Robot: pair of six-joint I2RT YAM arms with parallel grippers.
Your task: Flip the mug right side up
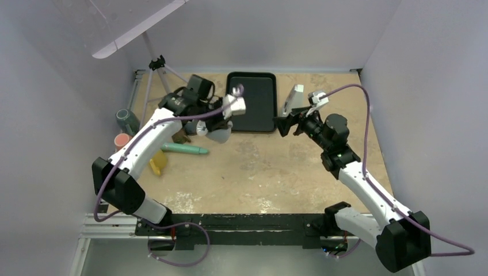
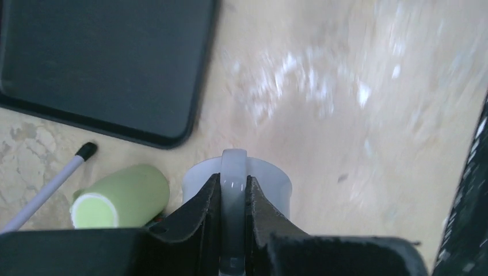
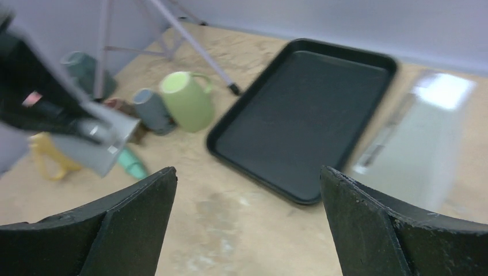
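Observation:
My left gripper is shut on the handle of a pale grey mug and holds it off the table, left of the tray's near corner. In the top view the mug hangs just below the left gripper. In the right wrist view the mug is tilted at the far left. My right gripper is open and empty, to the right of the tray, with its jaws wide apart over bare table.
A black tray lies at the back centre. A white box stands to its right. A green mug, a grey-blue mug, a teal cylinder, a yellow mug and a tripod crowd the left side.

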